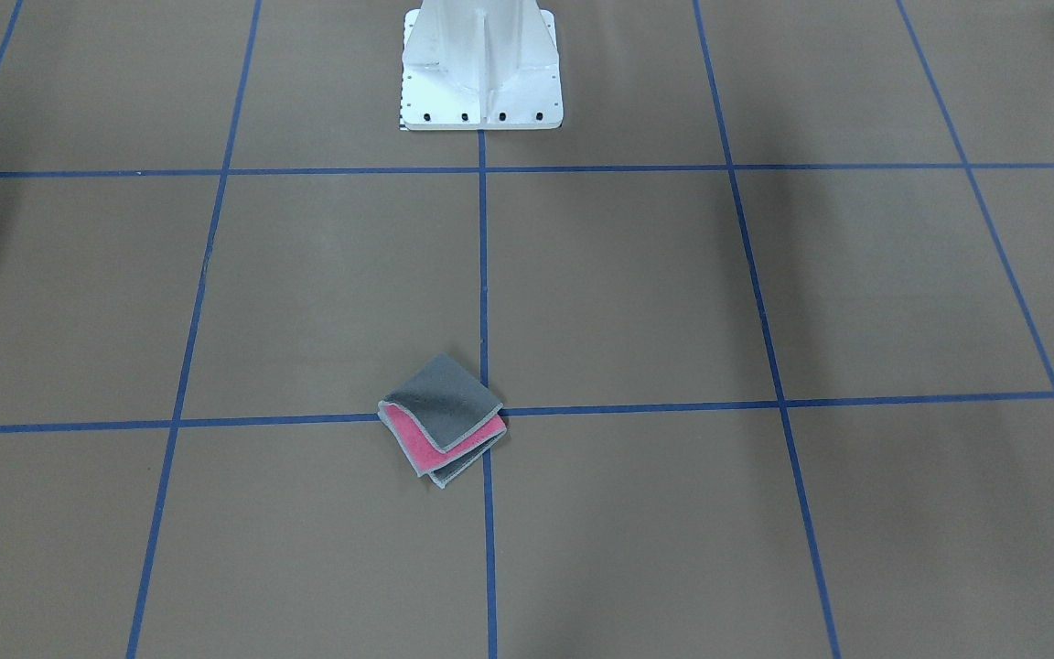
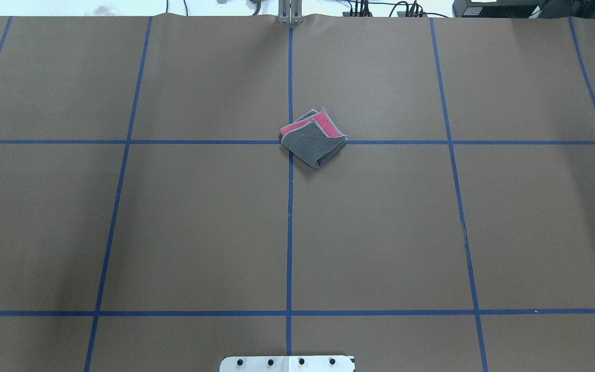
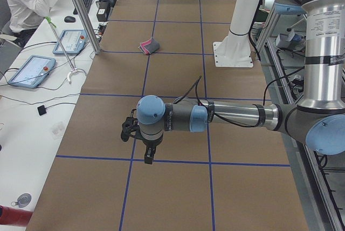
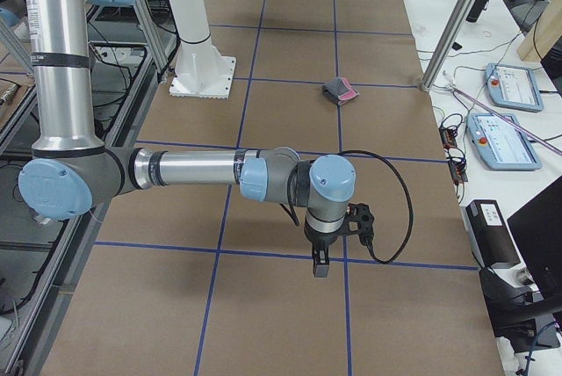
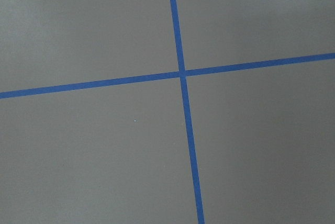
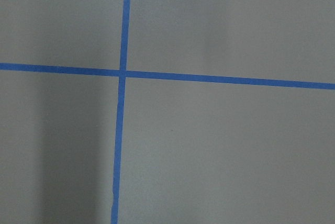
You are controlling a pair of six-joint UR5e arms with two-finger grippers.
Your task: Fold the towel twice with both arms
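One towel (image 1: pixel 443 419) lies flat on the counter (image 1: pixel 765 293), straight out in front of the white pedestal base (image 1: pixel 481 69) and well apart from it. It sits on a crossing of the blue tape lines (image 1: pixel 483 275) in line with the base's centre. It presents as a compact square stack: dark grey face uppermost, with a pink strip and a further grey layer stepping out along the edges turned away from the base. Judged from this layering, both folds appear complete. The terry cloth should handle as light, soft and limp; it will likely sag when lifted, and the layers may slide apart if only one is taken. Any further grasp should pinch a corner or stitched edge through all layers. The left arm (image 3: pixel 226 115) stands off to the base's left side, well clear of the towel, with the forearm level over the counter and the left end effector (image 3: pixel 149 156) pointing straight down above a tape crossing. The right arm (image 4: pixel 193 169) mirrors this pose on the base's right side, with the right end effector (image 4: pixel 320 266) pointing down. I cannot tell the finger spacing of either end effector from the side views; the wrist cameras show only bare counter and tape.
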